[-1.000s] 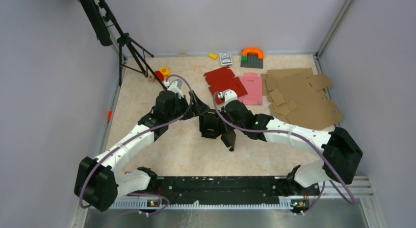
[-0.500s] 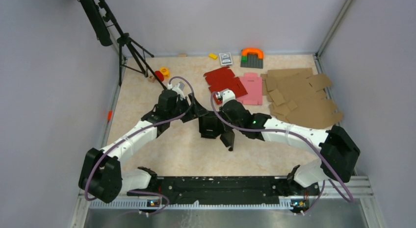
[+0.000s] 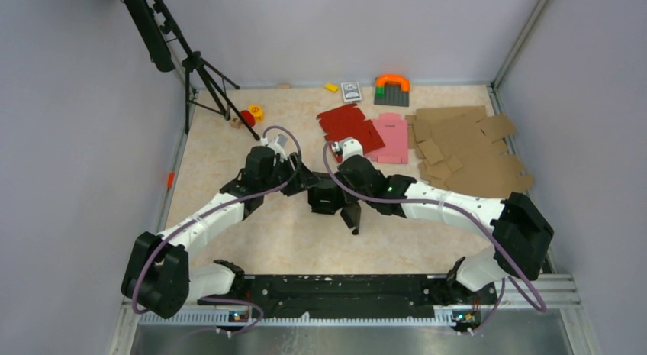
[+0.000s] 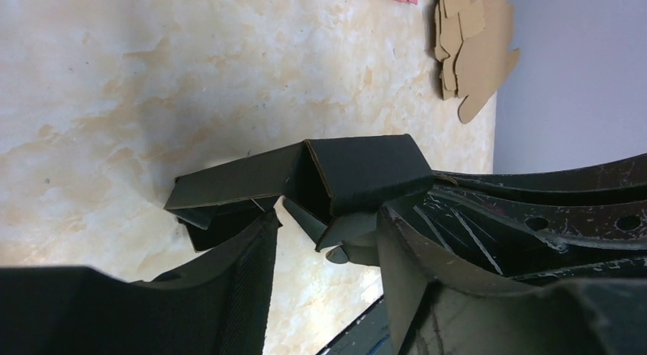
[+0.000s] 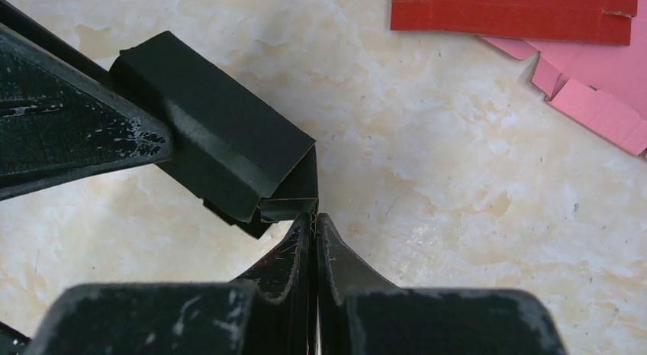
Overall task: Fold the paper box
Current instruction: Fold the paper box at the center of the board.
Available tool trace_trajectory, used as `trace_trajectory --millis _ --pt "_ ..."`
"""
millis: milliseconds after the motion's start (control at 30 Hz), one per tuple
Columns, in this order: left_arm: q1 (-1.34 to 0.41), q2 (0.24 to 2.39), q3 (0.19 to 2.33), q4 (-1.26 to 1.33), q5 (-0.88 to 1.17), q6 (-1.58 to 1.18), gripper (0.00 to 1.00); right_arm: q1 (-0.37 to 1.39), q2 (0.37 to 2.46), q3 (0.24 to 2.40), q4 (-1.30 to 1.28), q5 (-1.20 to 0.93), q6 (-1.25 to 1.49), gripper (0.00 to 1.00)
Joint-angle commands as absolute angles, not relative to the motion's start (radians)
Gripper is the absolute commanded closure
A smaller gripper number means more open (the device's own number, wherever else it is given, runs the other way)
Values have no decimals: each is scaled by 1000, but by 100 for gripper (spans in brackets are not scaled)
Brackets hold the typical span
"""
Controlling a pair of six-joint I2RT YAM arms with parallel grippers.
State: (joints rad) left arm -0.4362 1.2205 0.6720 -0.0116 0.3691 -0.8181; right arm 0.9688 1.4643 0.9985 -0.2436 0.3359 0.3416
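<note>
The paper box is sitting partly folded over the middle of the table, between the two arms. The right gripper is pinching one thin flap of it, with its fingers pressed together on the card. The left gripper is standing about half open, straddling a folded wall of the box. One finger is touching that wall, and the other is hanging just beside a lower flap.

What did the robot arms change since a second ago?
The left gripper slid in toward the black paper box and its jaws narrowed around a folded flap, not yet pinching it. The right gripper stayed shut on the box's edge, drifting slightly left. The red blank and pink blank didn't move.
</note>
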Motion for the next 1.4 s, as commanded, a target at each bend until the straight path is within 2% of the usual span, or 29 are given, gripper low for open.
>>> trace_trajectory --millis 0,67,267,433,667,800,900,1033,1233,1333,1367 --pt "-432 1189 657 19 374 -818 46 1006 1493 1056 -266 373 354 100" --pt "-433 1172 662 7 368 -803 43 1007 1503 1062 -275 377 348 100" --pt "-416 1125 711 -132 329 -756 16 1008 1506 1059 -283 384 346 100" --pt "-347 1092 711 -153 389 -752 2 1008 1505 1058 -280 378 340 100" --pt "-291 1105 736 -129 430 -806 2 1009 1511 1058 -277 371 335 100" --pt "-284 1215 820 -182 452 -851 1 1011 1512 1057 -271 369 335 100" --pt "-278 1316 879 -216 547 -864 2 1009 1516 1058 -269 366 335 100" --pt "-278 1359 853 -157 603 -906 14 1010 1516 1057 -266 362 337 100" --pt "-279 1266 789 -133 548 -924 30 1011 1518 1061 -267 365 341 100" --pt "-281 1255 754 -93 572 -942 48 1010 1522 1066 -267 364 344 100" --pt "-281 1254 745 -78 580 -947 50 1010 1524 1068 -270 366 346 100"
